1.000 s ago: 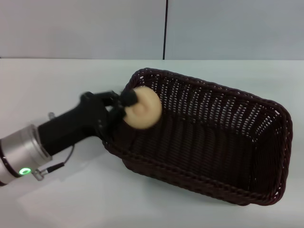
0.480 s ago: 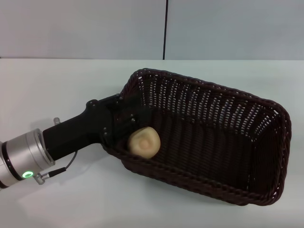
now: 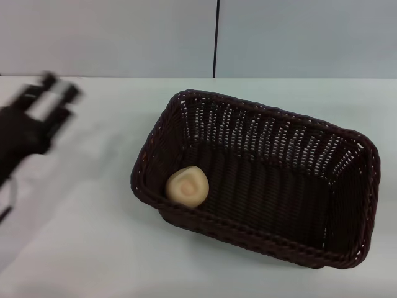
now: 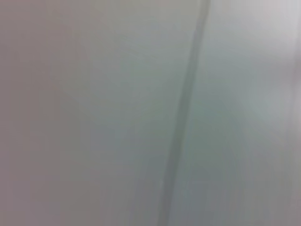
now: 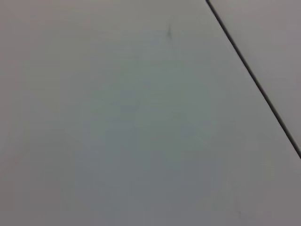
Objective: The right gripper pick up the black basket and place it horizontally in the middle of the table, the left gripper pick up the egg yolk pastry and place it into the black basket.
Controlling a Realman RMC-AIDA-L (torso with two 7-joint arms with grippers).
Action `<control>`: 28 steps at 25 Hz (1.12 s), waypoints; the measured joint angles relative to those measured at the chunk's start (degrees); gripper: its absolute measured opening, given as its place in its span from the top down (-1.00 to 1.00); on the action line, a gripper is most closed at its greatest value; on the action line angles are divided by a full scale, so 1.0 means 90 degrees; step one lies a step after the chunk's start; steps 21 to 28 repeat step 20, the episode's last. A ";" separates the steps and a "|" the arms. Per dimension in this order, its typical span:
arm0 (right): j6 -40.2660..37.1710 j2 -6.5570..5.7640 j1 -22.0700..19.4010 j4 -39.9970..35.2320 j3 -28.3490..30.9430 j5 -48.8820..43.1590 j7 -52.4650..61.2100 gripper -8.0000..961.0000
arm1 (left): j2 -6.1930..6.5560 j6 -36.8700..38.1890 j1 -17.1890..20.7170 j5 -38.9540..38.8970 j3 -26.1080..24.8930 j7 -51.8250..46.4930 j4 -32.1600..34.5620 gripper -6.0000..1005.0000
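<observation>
The black basket [image 3: 273, 133] lies on the white table [image 3: 80, 242], right of the middle, its long side running from left to far right. The egg yolk pastry [image 3: 187, 185] rests inside the basket, on the floor at its near left corner. My left gripper [image 3: 56, 92] is at the far left of the head view, raised and well clear of the basket. It is motion-blurred, its two prongs apart and empty. The right gripper is out of view. Both wrist views show only plain pale surface.
A pale wall with a dark vertical seam [image 3: 216, 37] stands behind the table's far edge. Bare tabletop lies left of and in front of the basket.
The left gripper carried the pastry over the basket's left end, set it down inside and let go. It has since pulled back up and to the left.
</observation>
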 joint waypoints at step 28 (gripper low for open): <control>-0.0241 0.0023 -0.0197 0.0465 0.0562 0.0000 -0.0522 0.33 | -0.0006 0.0293 0.1109 -0.0100 -0.2912 0.0729 -0.0687 -0.07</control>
